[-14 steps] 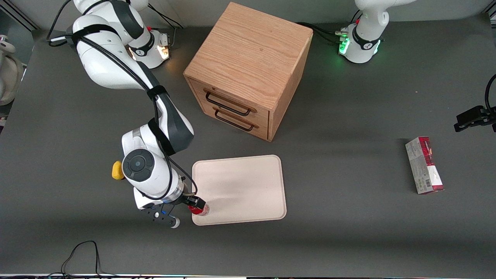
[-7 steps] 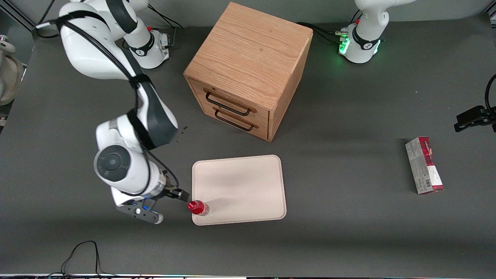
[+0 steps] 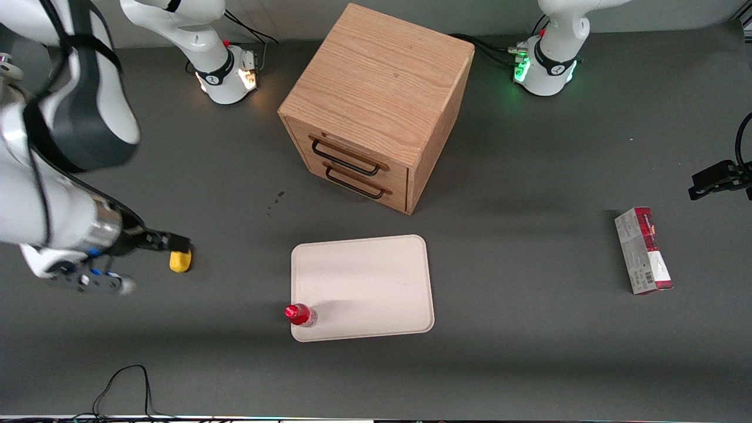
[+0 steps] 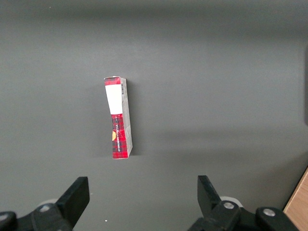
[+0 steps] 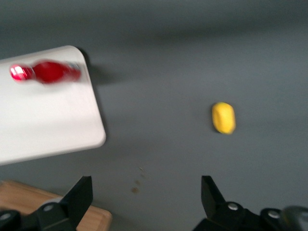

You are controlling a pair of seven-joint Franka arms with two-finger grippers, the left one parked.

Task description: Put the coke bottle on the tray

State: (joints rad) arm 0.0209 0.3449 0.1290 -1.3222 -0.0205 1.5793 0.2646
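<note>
While coke bottle (image 3: 300, 315) stands upright on tray (image 3: 364, 282) corner, gripper (image 3: 176, 242) fingers (image 5: 77, 197) wide, empty, above yellow lump (image 3: 180, 261).

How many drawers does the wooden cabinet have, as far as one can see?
2. The upper drawer and the lower drawer sit stacked in the cabinet front, each with a dark handle. The pincer, open, hovers beside the yellow lump.

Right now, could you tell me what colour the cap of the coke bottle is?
Red, best seen in the front view: the coke bottle stands on the tray.
</note>
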